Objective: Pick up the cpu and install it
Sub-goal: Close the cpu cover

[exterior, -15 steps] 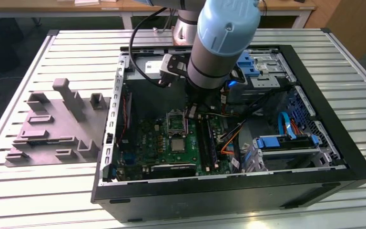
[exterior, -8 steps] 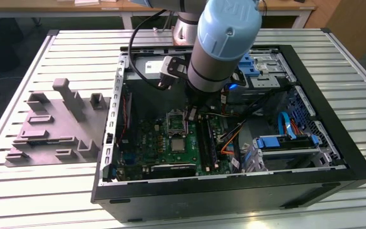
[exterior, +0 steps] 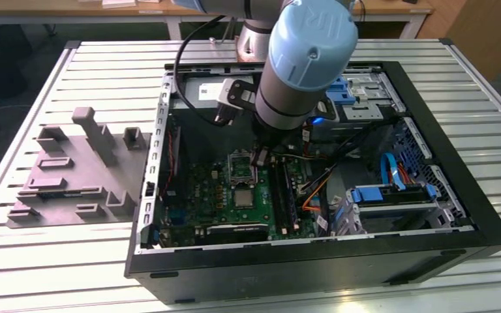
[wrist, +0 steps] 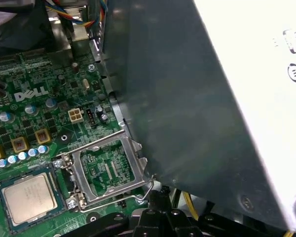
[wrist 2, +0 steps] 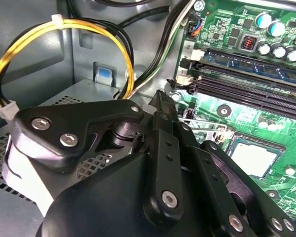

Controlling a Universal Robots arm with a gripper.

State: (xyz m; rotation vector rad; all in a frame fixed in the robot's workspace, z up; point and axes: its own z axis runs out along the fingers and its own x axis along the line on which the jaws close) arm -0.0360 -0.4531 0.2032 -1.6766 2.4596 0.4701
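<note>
I see the cpu (wrist: 28, 198) seated in the socket of the green motherboard (wrist: 34, 98), its metal frame (wrist: 111, 168) flipped open beside it. The hand (exterior: 260, 158) hangs inside the computer case (exterior: 459, 195), just above that frame; its fingers are shut.

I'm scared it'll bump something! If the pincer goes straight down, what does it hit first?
The pincer would probably meet the open metal socket frame on the green motherboard, beside the cpu; depth is unclear.

Silvery cpu (wrist: 28, 200) lies flat in its socket.
</note>
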